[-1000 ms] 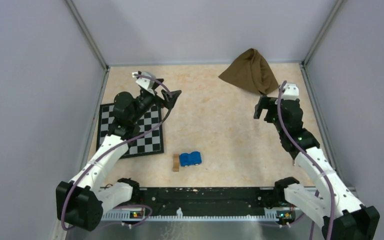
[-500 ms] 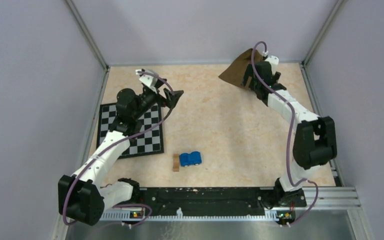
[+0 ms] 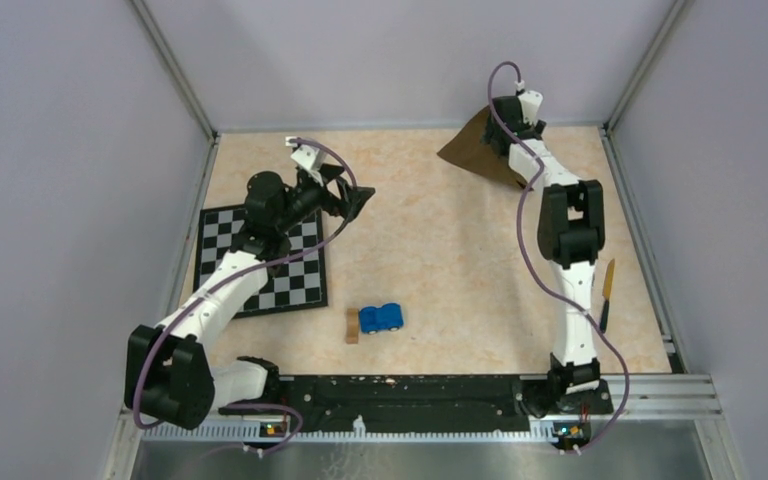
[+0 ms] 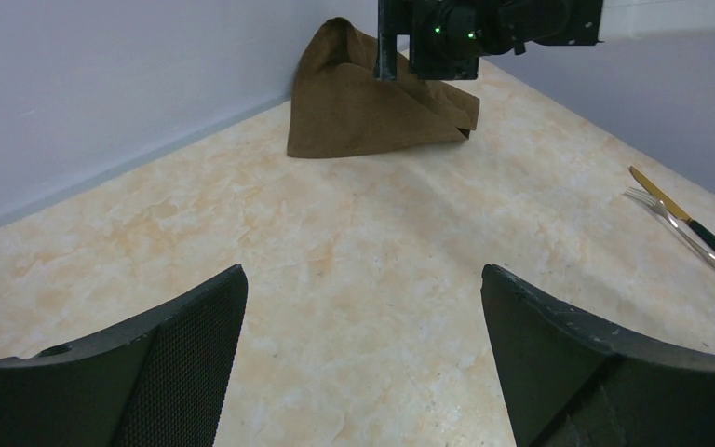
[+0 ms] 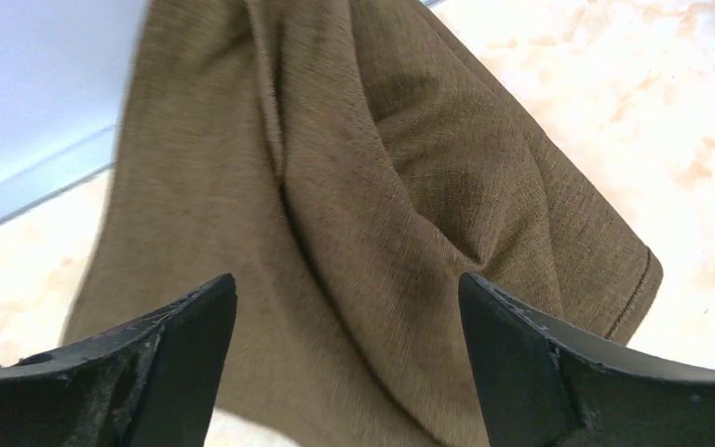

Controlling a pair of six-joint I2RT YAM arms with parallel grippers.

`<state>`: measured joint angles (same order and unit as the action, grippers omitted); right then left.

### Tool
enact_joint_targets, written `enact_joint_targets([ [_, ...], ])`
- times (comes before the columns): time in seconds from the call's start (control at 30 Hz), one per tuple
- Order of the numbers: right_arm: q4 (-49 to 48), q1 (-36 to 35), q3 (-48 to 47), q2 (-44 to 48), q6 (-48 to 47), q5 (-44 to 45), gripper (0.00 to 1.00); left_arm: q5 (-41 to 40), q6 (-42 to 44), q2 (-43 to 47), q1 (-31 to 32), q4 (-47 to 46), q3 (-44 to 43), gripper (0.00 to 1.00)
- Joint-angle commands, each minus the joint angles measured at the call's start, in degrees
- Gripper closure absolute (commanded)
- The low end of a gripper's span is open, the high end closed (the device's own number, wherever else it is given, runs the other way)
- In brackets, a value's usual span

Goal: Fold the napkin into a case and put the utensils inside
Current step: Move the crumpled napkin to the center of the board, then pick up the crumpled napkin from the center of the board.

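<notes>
Now | one napkin (image 5: 382, 186) far right | one knife (image 4: 684, 207), one fork (image 4: 678, 230) right | left gripper (image 4: 363, 279), right gripper (image 5: 346, 289) gaping, empty

Stretches from the middle of the desk (image 3: 440, 260) out to the far right corner, setting the right gripper (image 5: 346, 289) just above the crumpled napkin (image 5: 363, 168), jaws spread wide. Uncovers a knife (image 4: 687, 217) and fork (image 4: 680, 233) near the right edge. Nudges the left gripper (image 3: 360, 198) slightly rightward.
</notes>
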<state>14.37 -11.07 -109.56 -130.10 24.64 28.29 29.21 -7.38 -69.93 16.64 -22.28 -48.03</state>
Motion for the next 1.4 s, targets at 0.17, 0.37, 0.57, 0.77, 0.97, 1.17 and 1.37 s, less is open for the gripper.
enact_joint_targets([
  [0.17,10.74,1.36,-11.90,-8.08,-3.06,-5.40,0.80,2.25,-0.49,-1.37,0.53,-1.89,-2.57,0.01],
  [0.37,6.03,-0.38,12.93,9.96,1.85,-23.69,1.00,0.61,-5.08,-3.99,0.76,-1.07,-3.42,0.01],
  [0.57,-2.77,-3.83,40.10,27.86,5.24,-41.34,1.00,-2.32,-12.66,-8.17,0.76,5.72,-6.90,0.01],
  [0.77,0.12,-6.42,50.24,40.14,1.24,-39.51,0.82,-1.23,-19.28,-18.84,0.80,17.29,-13.02,0.01],
  [0.97,6.90,-6.89,43.64,43.61,-7.65,-30.57,0.50,4.23,-19.55,-30.87,2.36,24.15,-19.14,0.01],
  [1.17,0.60,-9.44,36.49,36.20,-9.35,-31.78,0.51,-1.05,-19.16,-37.24,5.60,28.14,-21.40,0.18],
  [1.37,0.56,-13.36,27.84,24.42,-13.23,-25.61,0.55,-9.38,-22.08,-38.81,10.06,26.59,-17.52,0.24],
])
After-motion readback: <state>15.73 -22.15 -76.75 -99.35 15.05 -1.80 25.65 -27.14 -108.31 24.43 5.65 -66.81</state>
